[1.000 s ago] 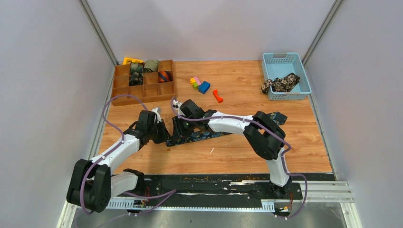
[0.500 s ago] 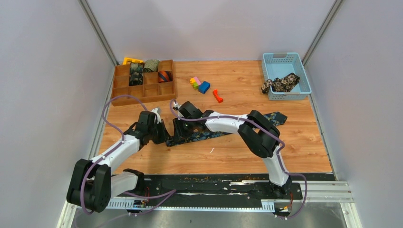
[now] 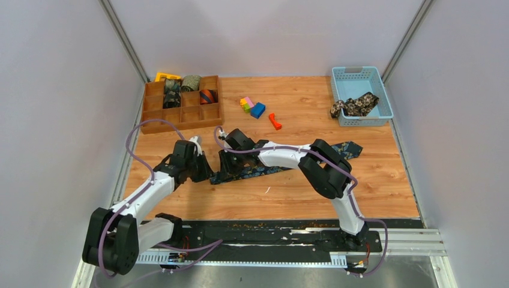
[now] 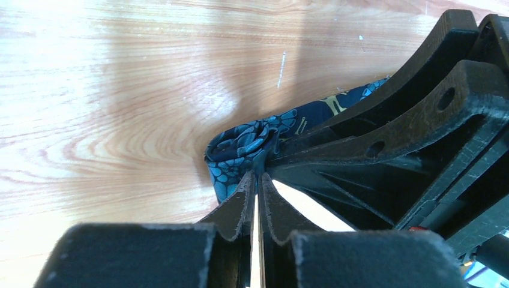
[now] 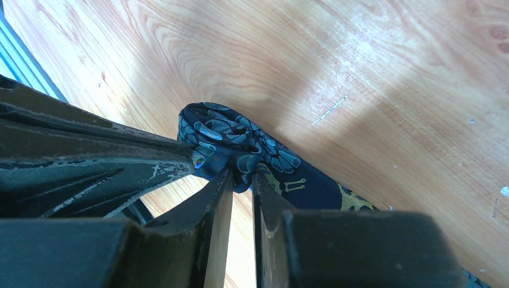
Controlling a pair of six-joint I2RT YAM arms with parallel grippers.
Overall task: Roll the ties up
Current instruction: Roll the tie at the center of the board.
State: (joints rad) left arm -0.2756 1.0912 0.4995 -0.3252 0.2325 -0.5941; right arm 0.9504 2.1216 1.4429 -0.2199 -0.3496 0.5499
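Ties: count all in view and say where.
6. Four coils sit in the wooden tray's far compartments; the navy paisley tie lies partly rolled on the table between the left claw and the right claw; the floral tie is in the blue basket. More may be hidden.

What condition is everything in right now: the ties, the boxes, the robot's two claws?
navy paisley tie, one end rolled into a small coil, the rest flat on the table.
left gripper, nearly closed, pinching the coil.
right gripper, narrow gap, tips gripping the coil's edge.
wooden tray, some rear compartments hold rolled ties.
blue basket, holds an unrolled floral tie.
plastic blocks, lying loose.
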